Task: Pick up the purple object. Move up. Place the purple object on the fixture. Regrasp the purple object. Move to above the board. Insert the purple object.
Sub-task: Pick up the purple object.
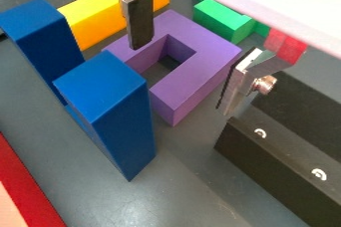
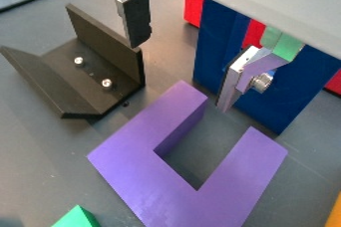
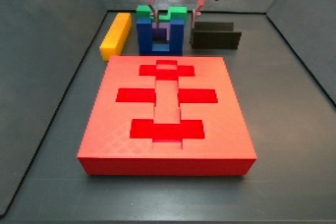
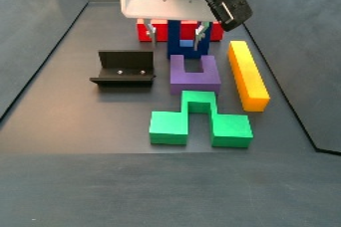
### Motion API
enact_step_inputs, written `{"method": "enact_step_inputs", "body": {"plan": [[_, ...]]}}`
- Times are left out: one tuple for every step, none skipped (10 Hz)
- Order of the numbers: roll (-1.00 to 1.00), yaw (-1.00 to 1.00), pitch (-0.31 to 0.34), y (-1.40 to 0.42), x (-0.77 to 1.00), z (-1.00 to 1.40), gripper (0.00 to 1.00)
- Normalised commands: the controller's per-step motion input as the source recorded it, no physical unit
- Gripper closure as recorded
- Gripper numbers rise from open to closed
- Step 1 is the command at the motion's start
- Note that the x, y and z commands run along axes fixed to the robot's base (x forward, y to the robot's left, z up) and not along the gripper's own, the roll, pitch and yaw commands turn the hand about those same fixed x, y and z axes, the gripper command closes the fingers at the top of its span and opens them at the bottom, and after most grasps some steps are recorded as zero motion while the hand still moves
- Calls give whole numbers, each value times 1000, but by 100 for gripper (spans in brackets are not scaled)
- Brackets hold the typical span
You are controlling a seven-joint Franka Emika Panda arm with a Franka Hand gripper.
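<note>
Gripper (image 2: 186, 57) above the purple object (image 2: 193, 161), fingers (image 2: 134, 17) apart, nothing held: descend centred over one prong, clear of blue block (image 2: 246, 67).

In a side view, the gripper (image 4: 194, 38) hangs over the purple object (image 4: 194, 72) mid-worktop; the fixture (image 4: 122, 68) sits beside it toward one edge, the yellow bar (image 4: 246, 72) toward the opposite edge.

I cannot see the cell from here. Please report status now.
Gripper open, low above the purple object, fingers not gripping. Purple object flat on floor, unlifted. Blue block close alongside; fixture empty.
</note>
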Motion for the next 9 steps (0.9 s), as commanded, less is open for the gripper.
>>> {"method": "enact_step_inputs", "body": {"plan": [[86, 0, -1, 0, -177, -120, 0], [49, -51, -6, 0, -269, -51, 0], [47, -40, -23, 0, -226, -91, 0], [43, -29, -19, 0, -180, -74, 0], [0, 0, -31, 0, -17, -11, 0], [0, 0, -27, 0, 9, 0, 0], [0, 0, -19, 0, 137, -14, 0], [0, 0, -10, 0, 120, -57, 0], [0, 0, 0, 0, 63, -80, 0]]}}
